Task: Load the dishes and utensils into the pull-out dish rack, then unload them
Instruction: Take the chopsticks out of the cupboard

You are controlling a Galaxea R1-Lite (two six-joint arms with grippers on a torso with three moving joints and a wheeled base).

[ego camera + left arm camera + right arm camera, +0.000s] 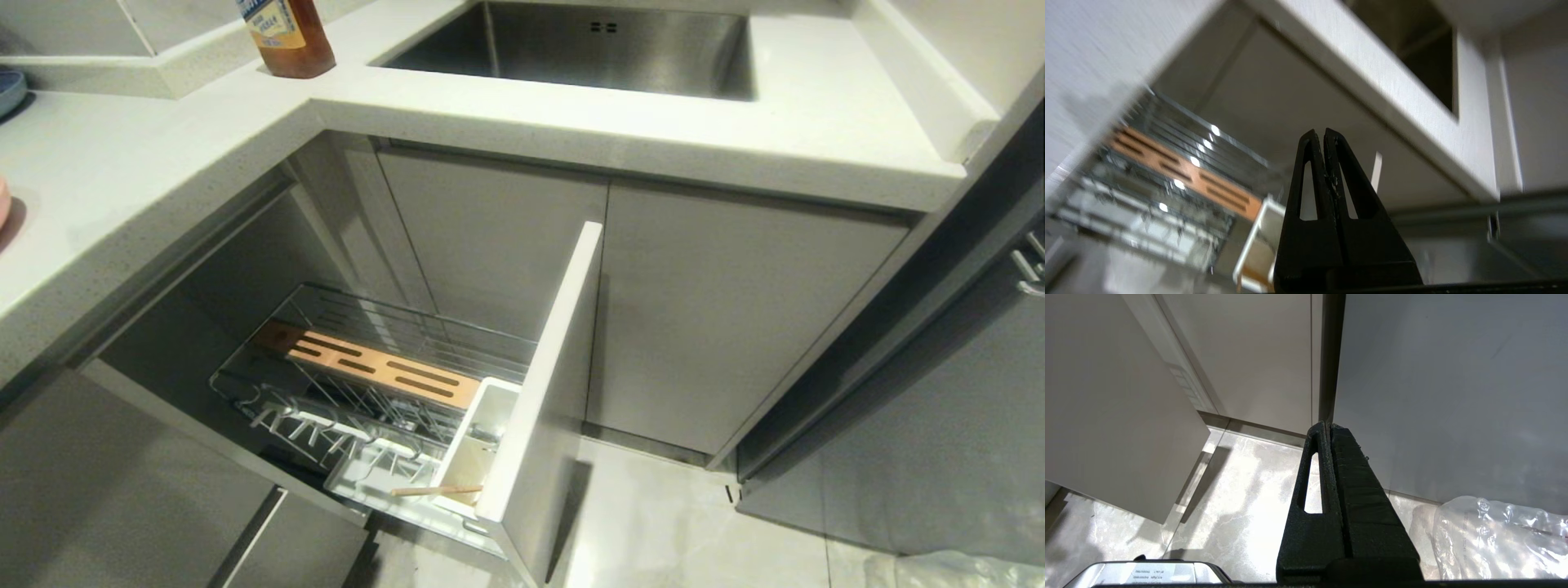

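Note:
The pull-out dish rack [408,317] stands drawn out under the counter, with its wooden strip [375,367], white caddy [500,394] and pale front panel [549,367]. Pale wooden chopsticks [437,491] lie across the caddy's near end. At the far left, a pink plate edge [3,214] shows on the counter. Neither arm appears in the head view. My left gripper [1324,132] is shut and empty, high, above counter level. Parked over the floor, my right gripper [1327,425] is shut and empty.
A steel sink [571,45] is set in the counter above the double cabinet doors [735,327]. A brown bottle [286,37] stands at the counter corner, a blue plate edge [8,86] at far left. Crumpled clear plastic [1494,535] lies on the floor.

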